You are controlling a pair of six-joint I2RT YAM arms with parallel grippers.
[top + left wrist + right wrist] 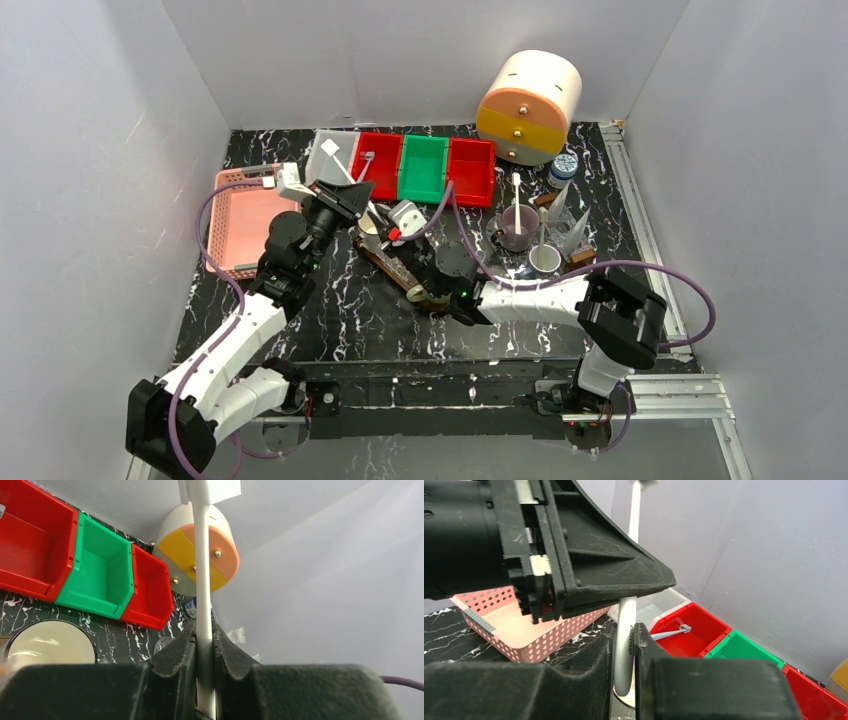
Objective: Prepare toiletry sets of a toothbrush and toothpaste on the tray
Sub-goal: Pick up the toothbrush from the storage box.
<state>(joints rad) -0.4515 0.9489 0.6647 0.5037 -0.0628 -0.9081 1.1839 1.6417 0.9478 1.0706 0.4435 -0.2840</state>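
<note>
A slim white toothbrush (pixel 202 570) stands upright between both grippers. My left gripper (pixel 204 630) is shut on its shaft, with the head up near the top of the left wrist view. My right gripper (pixel 624 630) is shut on the printed lower handle (pixel 626 615), just under the left gripper (pixel 589 565). From above, the left gripper (pixel 352 195) and right gripper (pixel 385 222) meet right of the pink perforated tray (pixel 240 215). A second toothbrush (pixel 669 631) lies in the left red bin (pixel 377 165). No toothpaste tube shows clearly.
Red, green (pixel 424 168) and red bins line the back, with a clear bin to their left. A round yellow-and-peach drawer unit (pixel 528 105) stands at the back right. Cups (pixel 516 232) holding utensils sit to the right. A cream cup rim (pixel 50 645) lies below the grippers.
</note>
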